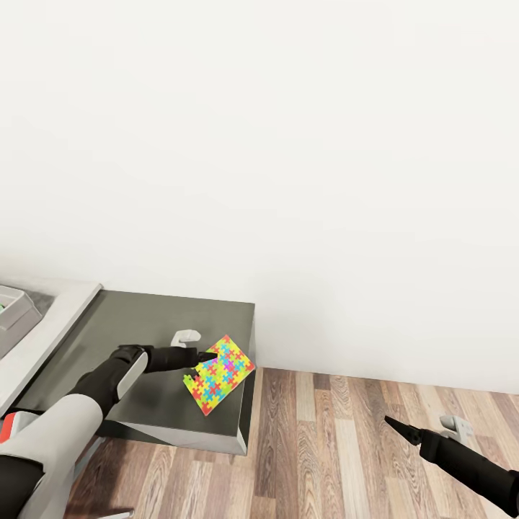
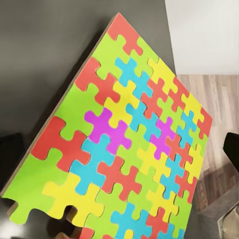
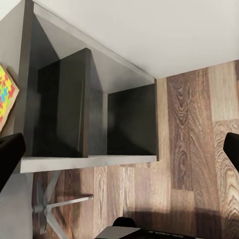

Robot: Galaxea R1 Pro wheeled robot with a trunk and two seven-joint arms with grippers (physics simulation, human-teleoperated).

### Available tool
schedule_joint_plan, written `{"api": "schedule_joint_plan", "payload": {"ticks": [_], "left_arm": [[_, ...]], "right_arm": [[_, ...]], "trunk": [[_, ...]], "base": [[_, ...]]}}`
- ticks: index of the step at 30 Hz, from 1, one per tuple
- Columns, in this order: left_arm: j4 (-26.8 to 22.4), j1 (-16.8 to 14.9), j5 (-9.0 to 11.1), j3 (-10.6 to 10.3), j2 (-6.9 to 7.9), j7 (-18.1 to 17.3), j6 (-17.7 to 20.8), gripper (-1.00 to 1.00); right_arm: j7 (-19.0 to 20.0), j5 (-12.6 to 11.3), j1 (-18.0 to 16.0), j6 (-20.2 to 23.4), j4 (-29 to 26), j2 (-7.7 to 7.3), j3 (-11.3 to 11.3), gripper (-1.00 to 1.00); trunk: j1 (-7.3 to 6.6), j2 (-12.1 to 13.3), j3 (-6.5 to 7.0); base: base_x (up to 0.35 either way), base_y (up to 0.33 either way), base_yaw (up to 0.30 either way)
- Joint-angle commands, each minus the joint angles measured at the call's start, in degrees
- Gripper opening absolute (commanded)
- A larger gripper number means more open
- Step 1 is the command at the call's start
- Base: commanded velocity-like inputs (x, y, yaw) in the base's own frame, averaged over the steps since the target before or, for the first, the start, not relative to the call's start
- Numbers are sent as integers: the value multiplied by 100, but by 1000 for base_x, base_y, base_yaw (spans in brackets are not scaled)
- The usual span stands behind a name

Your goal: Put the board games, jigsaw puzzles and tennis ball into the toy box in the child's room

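A jigsaw puzzle [image 1: 220,373] of bright red, yellow, green, blue and purple pieces hangs tilted over the right end of the dark grey table [image 1: 144,317]. My left gripper [image 1: 207,356] is wide open at its near left edge. In the left wrist view the jigsaw puzzle [image 2: 129,144] slopes across the frame, with dark fingers [image 2: 232,149] at the sides. My right gripper [image 1: 402,428] hangs open over the wooden floor, right of the table, holding nothing. One corner of the jigsaw puzzle [image 3: 6,92] shows in the right wrist view.
A pale grey surface [image 1: 50,317] adjoins the table on the left, carrying a grey boxy object [image 1: 11,310] cut off by the frame. The table's end has open dark shelf compartments [image 3: 124,119]. A metal star-shaped base [image 3: 50,204] stands on the wooden floor [image 1: 346,432]. White wall behind.
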Motion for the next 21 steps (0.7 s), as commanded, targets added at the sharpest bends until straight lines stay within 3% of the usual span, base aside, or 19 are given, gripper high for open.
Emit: {"api": "schedule_joint_plan", "payload": {"ticks": [1, 12, 21], "left_arm": [[-5, -5, 56, -29, 8, 2, 40, 100], [-34, -5, 74, -38, 6, -46, 44, 100], [-57, 3, 66, -39, 19, -279, 45, 100]], "right_arm": [[15, -14, -4, 32, -2, 0, -6, 100], [19, -14, -4, 32, -2, -7, -6, 100], [19, -14, -4, 32, -2, -9, -6, 100]], "trunk": [[3, -10, -9], [3, -10, -9], [3, -10, -9]], "base": [[0, 0, 0], [0, 0, 0], [0, 0, 0]]}}
